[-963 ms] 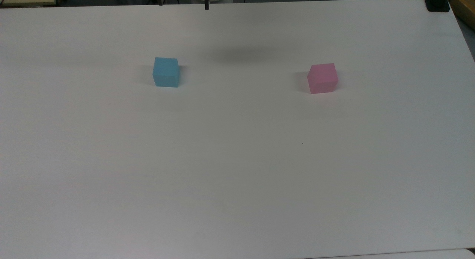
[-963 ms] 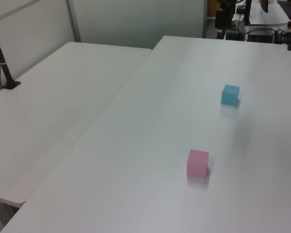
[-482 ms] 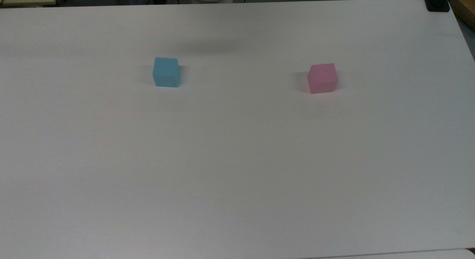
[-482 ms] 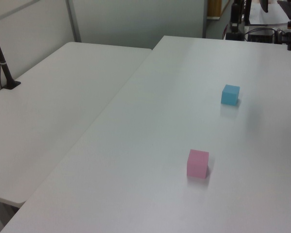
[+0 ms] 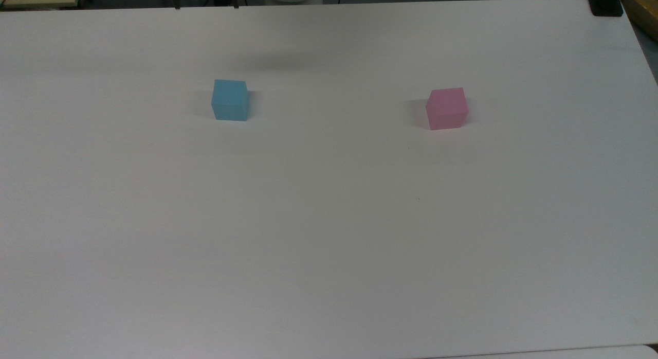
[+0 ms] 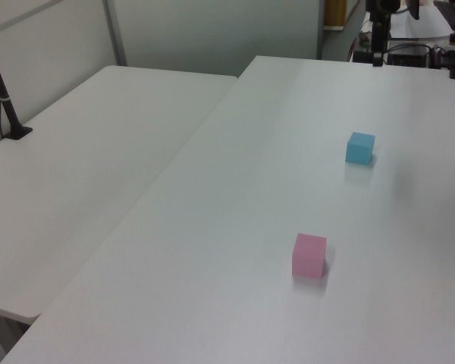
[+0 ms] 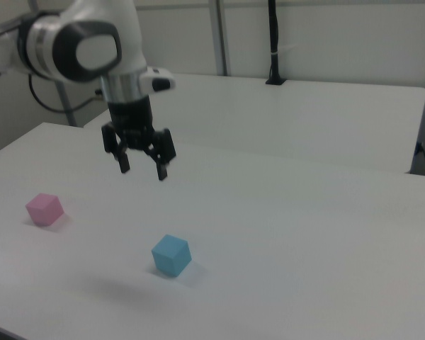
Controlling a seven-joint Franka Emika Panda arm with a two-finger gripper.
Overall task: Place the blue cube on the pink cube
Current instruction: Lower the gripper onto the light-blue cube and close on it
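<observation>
The blue cube (image 5: 230, 100) sits flat on the white table (image 5: 329, 235) in the upper left part of the top view, and the pink cube (image 5: 446, 108) rests in the upper right part, well apart from it. In the left view the blue cube (image 6: 359, 148) lies toward the upper right and the pink cube (image 6: 309, 255) lower down, right of centre. In the right view the pink cube (image 7: 44, 209) is at the left edge's middle and the blue cube (image 7: 171, 255) sits below centre.

The gripper (image 7: 142, 166) hangs in the air in the upper left of the right view, above the table and up-left of the blue cube, touching neither cube. Its two black fingers (image 7: 161, 167) point down, spread wide apart with nothing between them. A second white table (image 7: 304, 117) stands behind, with a black pole (image 7: 273, 42) rising from its far edge.
</observation>
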